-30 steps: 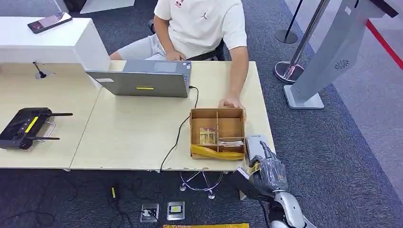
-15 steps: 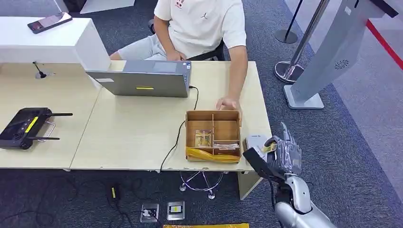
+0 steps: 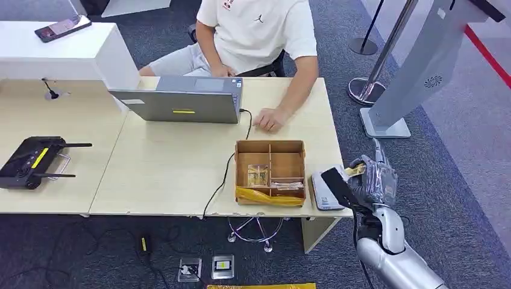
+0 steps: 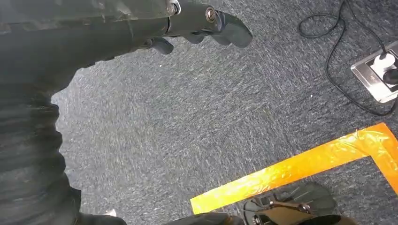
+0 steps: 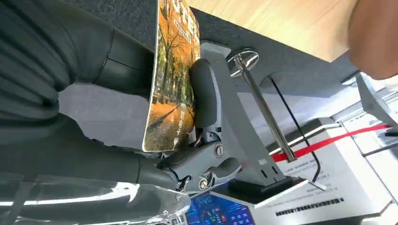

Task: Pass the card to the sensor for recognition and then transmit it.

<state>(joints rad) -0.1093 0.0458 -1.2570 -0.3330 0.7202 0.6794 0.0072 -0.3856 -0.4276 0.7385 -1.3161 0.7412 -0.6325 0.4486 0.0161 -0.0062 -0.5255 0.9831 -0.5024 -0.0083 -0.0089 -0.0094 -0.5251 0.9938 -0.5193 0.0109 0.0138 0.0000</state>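
The card, printed with an autumn tree scene, is pinched in my right hand between the thumb and the fingers. In the head view a yellow corner of the card shows at that hand. The hand hovers just beyond the table's right edge, beside and slightly above the white-grey sensor that lies on the table's front right corner. My left hand hangs over the carpet with its fingers apart and nothing in them.
A compartmented cardboard box sits left of the sensor. A seated person rests a hand near the laptop. A black controller lies far left. A grey kiosk and stanchion stand to the right.
My right hand rose with the card from below the table's front edge to beside the sensor. The person slid the box a little left and drew the hand back toward the laptop.
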